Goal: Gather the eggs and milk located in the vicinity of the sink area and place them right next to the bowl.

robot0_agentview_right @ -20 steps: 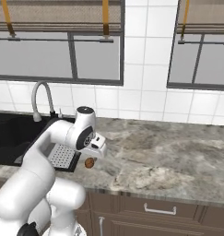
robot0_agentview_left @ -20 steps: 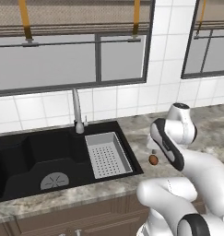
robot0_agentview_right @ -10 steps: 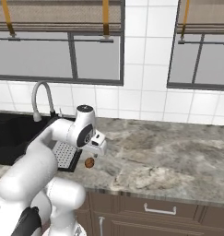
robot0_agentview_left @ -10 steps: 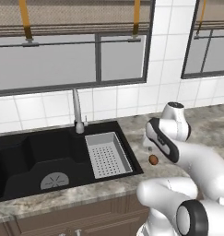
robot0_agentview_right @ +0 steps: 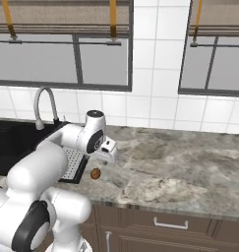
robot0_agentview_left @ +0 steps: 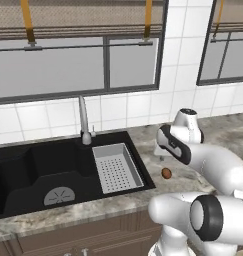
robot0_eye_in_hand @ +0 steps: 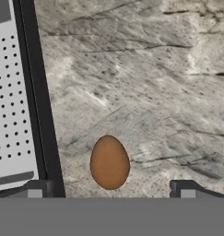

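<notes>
- One egg [robot0_eye_in_hand: 109, 162] lies on the desk [robot0_eye_in_hand: 145, 83] at lower centre, beside the sink [robot0_eye_in_hand: 39, 106] edge.
- End effector [robot0_eye_in_hand: 109, 190] spread wide, straddling it for pickup.

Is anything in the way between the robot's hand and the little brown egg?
No, nothing visible blocks it. The open hand hangs right over the egg, which lies alone on the counter beside the sink.

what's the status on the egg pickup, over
Gripper open, above the egg, not touching. Egg lies on the counter beside the sink's black rim. Nothing between gripper and egg.
</notes>
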